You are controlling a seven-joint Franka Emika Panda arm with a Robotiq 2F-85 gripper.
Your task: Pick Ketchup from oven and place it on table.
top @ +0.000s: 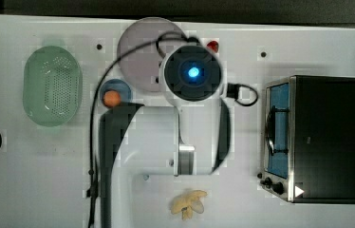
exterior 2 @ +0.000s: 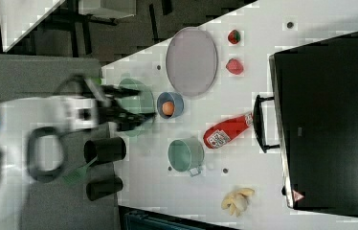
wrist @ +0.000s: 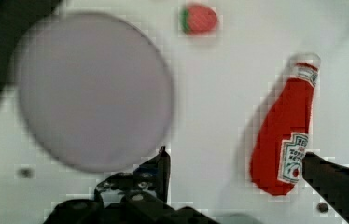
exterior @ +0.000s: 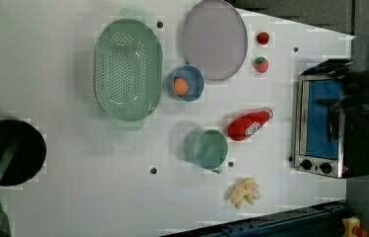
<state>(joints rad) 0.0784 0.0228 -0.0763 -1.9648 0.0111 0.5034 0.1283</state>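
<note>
The black two-fingered gripper (wrist: 235, 179) hangs with its jaws spread wide and nothing between them, raised above the large flat white tabletop (exterior: 74, 74). The red plastic squeeze ketchup bottle with its white cap (wrist: 287, 133) lies on its side on that tabletop just off one finger, long axis running from its fat base near the claw away toward the small boxy black-topped toaster oven (exterior: 333, 123), cap end nearest the oven's closed door. The white arm (exterior 2: 33, 129) reaches out above the table in the right view, wrist pointing down, so the bottle looks already delivered.

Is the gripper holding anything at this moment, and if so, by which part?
Nothing is held. The gripper has its jaws open and empty above the white table; the red plastic ketchup bottle lies on its side on the tabletop.
</note>
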